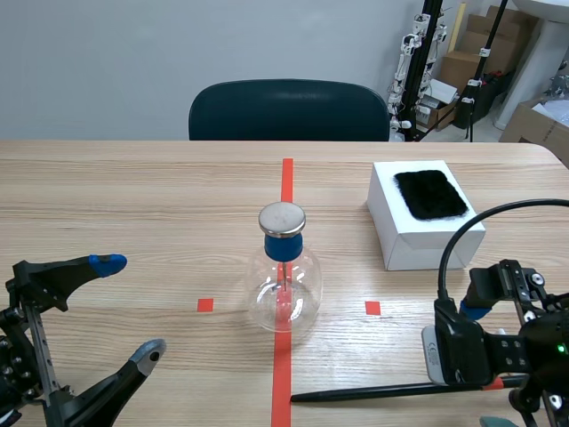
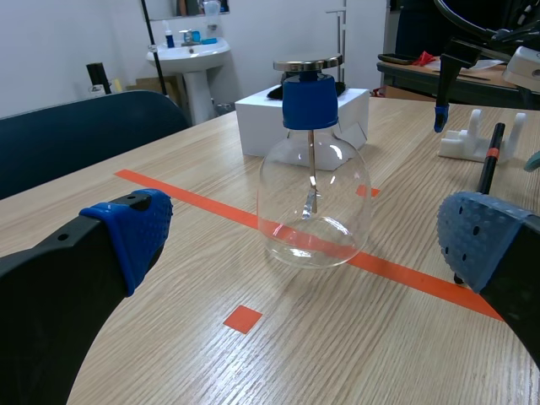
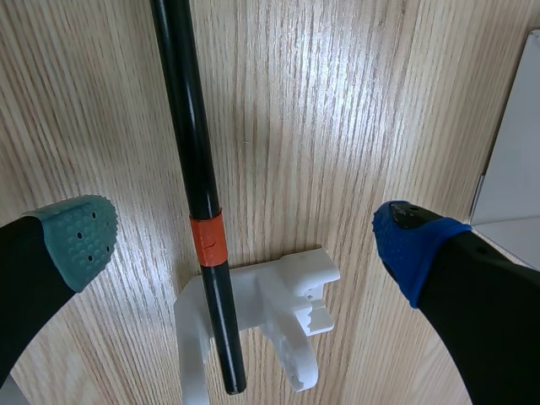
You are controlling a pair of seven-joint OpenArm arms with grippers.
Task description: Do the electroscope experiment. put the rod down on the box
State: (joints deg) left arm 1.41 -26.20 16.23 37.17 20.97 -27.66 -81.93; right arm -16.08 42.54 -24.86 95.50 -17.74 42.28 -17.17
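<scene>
A black rod (image 1: 373, 391) with an orange band lies near the table's front edge, its banded end resting on a small white stand (image 3: 261, 312). My right gripper (image 1: 487, 366) hangs open over that end. In the right wrist view the rod (image 3: 194, 186) runs between the fingers, closer to the teal pad, and touches neither. The white box (image 1: 422, 222) stands at the back right with a black fur cloth (image 1: 431, 194) on top. The glass electroscope flask (image 1: 284, 285) stands on the red centre line. My left gripper (image 1: 127, 309) is open at the front left, facing the flask (image 2: 314, 202).
A dark chair (image 1: 289, 111) stands behind the far table edge. Cardboard boxes and stands are in the back right corner of the room. The right arm's cable (image 1: 471, 227) loops up beside the box. In the left wrist view the box (image 2: 287, 122) stands behind the flask.
</scene>
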